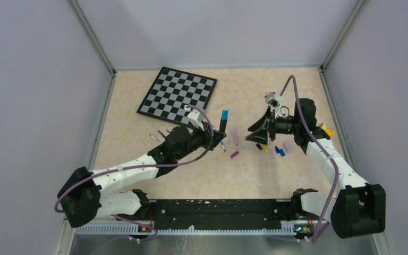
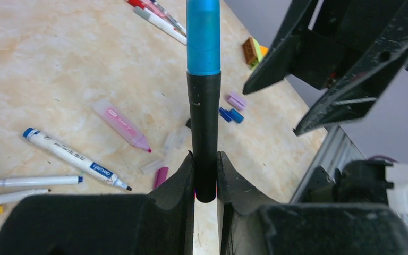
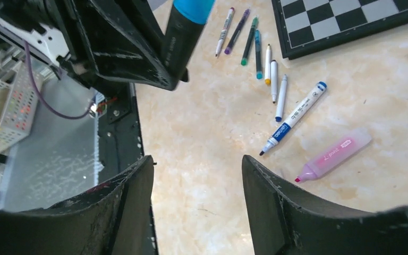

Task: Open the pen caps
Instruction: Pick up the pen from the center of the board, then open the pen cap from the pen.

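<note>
The chessboard [image 1: 178, 99] is the landmark. Just off its near right corner, the left gripper [image 2: 205, 170] is clamped on the lower barrel of a black marker [image 2: 204, 133], whose blue cap [image 2: 203, 37] points away from the fingers. Farther right of the board, the right gripper [image 3: 197, 170] faces it with jaws apart and nothing between them.

The step in hand appears to be pulling this cap. The right jaws should close squarely on the blue part alone, above the seam, then draw straight along the barrel while the left holds firm. A skewed pull could tilt the marker in the grip.

Right of the board's near edge, on the table, lie a pink highlighter [image 2: 122, 124], a white marker [image 2: 74, 158] and loose caps [image 2: 231, 115]. Nothing stands between the jaws and the cap.
</note>
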